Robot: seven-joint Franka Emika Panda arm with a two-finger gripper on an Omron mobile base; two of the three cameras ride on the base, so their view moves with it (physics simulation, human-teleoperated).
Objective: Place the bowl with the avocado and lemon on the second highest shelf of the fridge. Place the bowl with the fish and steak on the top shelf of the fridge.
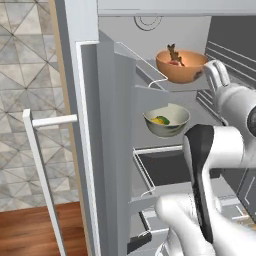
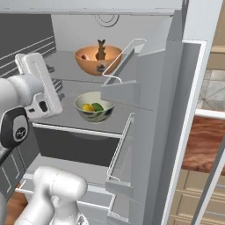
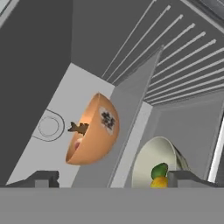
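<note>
The orange bowl (image 1: 181, 65) with the fish and steak stands on the fridge's top shelf (image 2: 66, 70). One shelf below sits the white bowl (image 1: 166, 120) holding the lemon (image 2: 88, 107) and avocado (image 2: 97, 106). My gripper (image 2: 56, 82) hangs open just in front of the shelves, level with the gap between the two bowls and holding nothing. The hand view is rolled sideways: the orange bowl (image 3: 94, 129) is ahead between my fingertips (image 3: 41, 178), and the white bowl (image 3: 153, 164) lies close to the other tip. Both bowls stand apart from the gripper (image 3: 114, 179).
The fridge door (image 1: 105, 150) stands open, its wire-railed bins (image 2: 125, 83) jutting out beside the shelves. A white door handle (image 1: 40, 165) sticks out at the left. A dark open compartment lies below the second shelf. The ribbed fridge wall (image 3: 183, 57) is beside my hand.
</note>
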